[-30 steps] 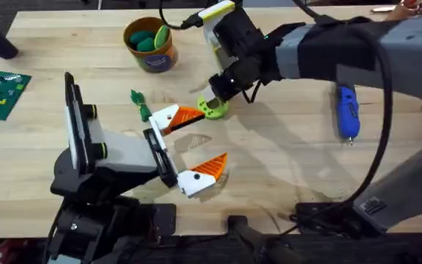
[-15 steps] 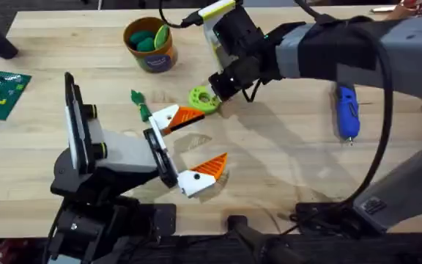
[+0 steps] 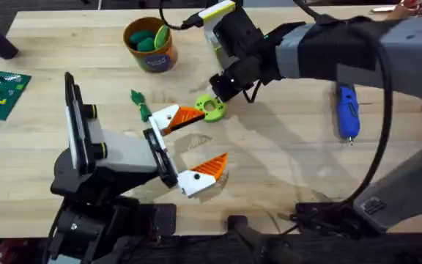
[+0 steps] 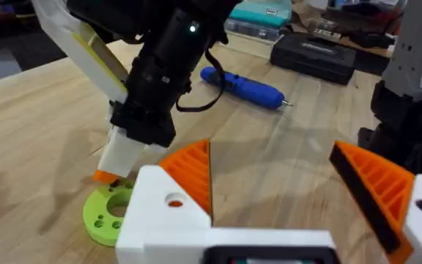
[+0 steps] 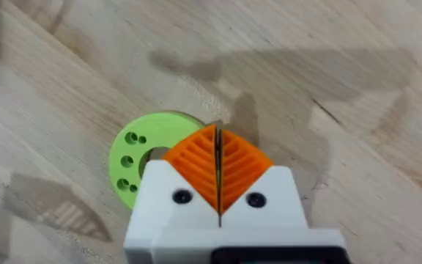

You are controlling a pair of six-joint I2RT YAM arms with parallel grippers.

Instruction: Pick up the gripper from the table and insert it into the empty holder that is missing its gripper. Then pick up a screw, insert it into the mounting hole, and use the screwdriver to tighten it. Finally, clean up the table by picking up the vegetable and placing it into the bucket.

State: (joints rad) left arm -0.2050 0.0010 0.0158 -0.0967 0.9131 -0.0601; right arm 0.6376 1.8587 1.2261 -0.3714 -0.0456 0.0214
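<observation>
Your right hand (image 5: 218, 180) had its orange pads pressed together, holding nothing, tips down beside a light-green disc (image 3: 212, 107) on the bench (image 3: 284, 161). Your left hand (image 4: 284, 183) stood wide, empty. The screwdriver (image 3: 347, 111) lay well to the right. The vegetable (image 3: 139, 103) lay near the left hand, the bucket (image 3: 151, 45) beyond it.
</observation>
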